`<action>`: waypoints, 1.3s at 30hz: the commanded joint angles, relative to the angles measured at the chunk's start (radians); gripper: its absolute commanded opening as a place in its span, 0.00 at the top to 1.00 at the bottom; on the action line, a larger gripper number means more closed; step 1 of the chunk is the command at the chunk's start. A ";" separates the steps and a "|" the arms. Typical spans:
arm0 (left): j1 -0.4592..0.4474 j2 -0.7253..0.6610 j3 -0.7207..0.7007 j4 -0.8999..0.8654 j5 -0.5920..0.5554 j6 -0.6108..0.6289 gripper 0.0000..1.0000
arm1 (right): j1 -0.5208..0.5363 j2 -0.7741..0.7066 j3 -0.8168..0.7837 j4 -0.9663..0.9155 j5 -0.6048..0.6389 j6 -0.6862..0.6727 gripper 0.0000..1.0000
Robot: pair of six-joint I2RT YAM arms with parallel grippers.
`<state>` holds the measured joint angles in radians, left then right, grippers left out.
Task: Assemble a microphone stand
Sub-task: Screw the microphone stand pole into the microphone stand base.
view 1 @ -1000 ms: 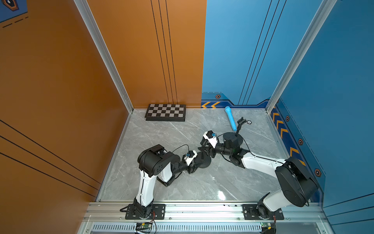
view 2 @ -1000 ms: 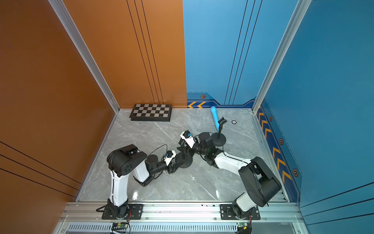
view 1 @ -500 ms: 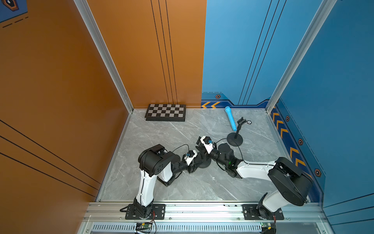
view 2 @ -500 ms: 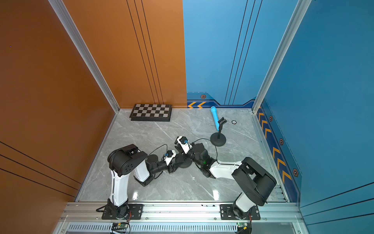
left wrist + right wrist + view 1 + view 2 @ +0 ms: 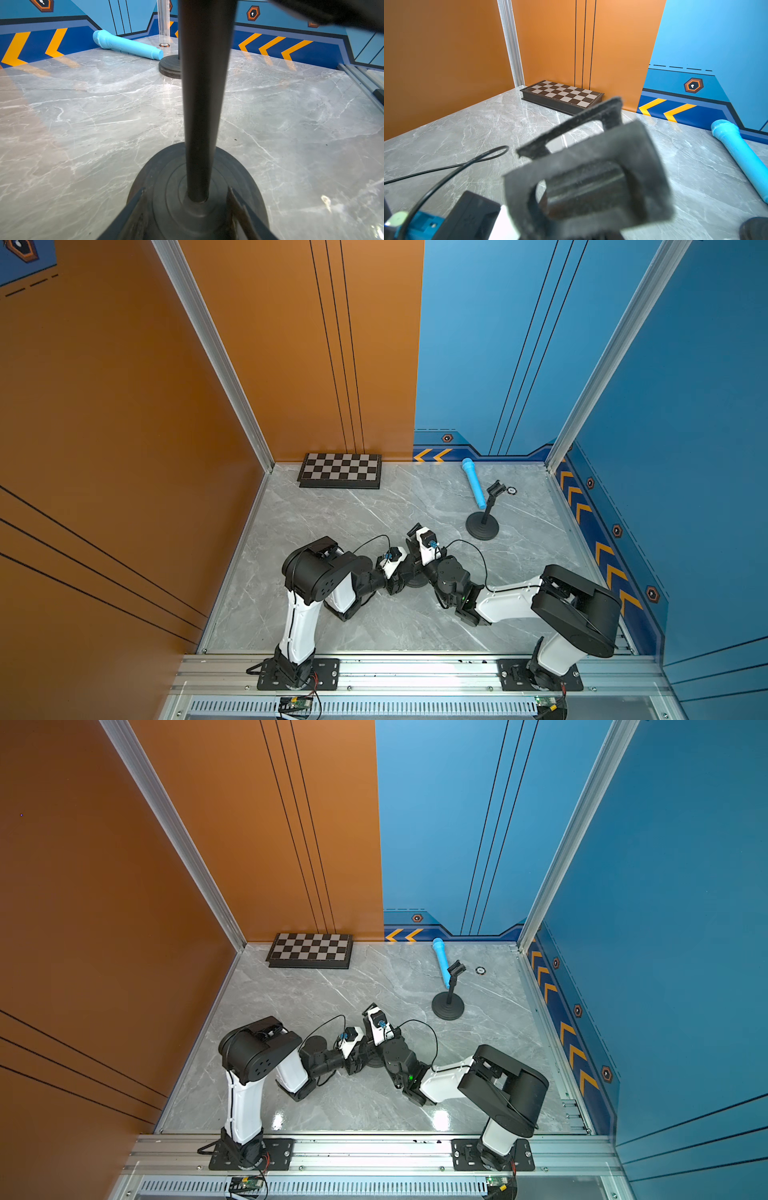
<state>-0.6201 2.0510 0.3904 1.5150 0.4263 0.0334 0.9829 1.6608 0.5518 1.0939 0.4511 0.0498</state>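
Note:
A black microphone stand stands mid-table. In the left wrist view its pole [image 5: 202, 104] rises from the round base [image 5: 166, 187]. My left gripper [image 5: 186, 189] is part open at the base's raised middle, fingers [image 5: 137, 207] either side of the pole's foot. In both top views the left gripper [image 5: 405, 574] and right gripper [image 5: 417, 560] meet over that base [image 5: 374, 1063]. The right gripper is shut at the stand's top, just under the clip [image 5: 591, 158], which hides its jaws. A blue microphone [image 5: 473, 483] lies at the back.
Another stand [image 5: 482, 527], with pole and clip, is upright at the back right beside the microphone [image 5: 741, 149]. A folded chessboard [image 5: 340, 470] lies against the back wall. A small round token [image 5: 510, 490] sits near the right corner. A black cable [image 5: 446, 168] loops over the table.
The right arm has drawn back toward the front, uncovering the back stand's base. Its jaws have closed at the top of the middle stand. The left arm has hardly moved.

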 commanded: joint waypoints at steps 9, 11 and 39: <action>-0.008 0.110 -0.001 -0.111 -0.006 0.001 0.42 | -0.048 -0.108 -0.037 -0.191 -0.179 -0.035 0.55; -0.006 0.112 -0.002 -0.110 -0.002 -0.002 0.42 | -0.093 -0.160 -0.028 -0.269 -0.316 -0.035 0.45; 0.010 0.109 -0.015 -0.112 0.012 0.006 0.43 | -0.433 -0.098 0.196 -0.554 -1.192 -0.182 0.89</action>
<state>-0.6155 2.1071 0.4072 1.5867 0.4309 0.0292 0.5491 1.5768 0.7795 0.4885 -0.7807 -0.1604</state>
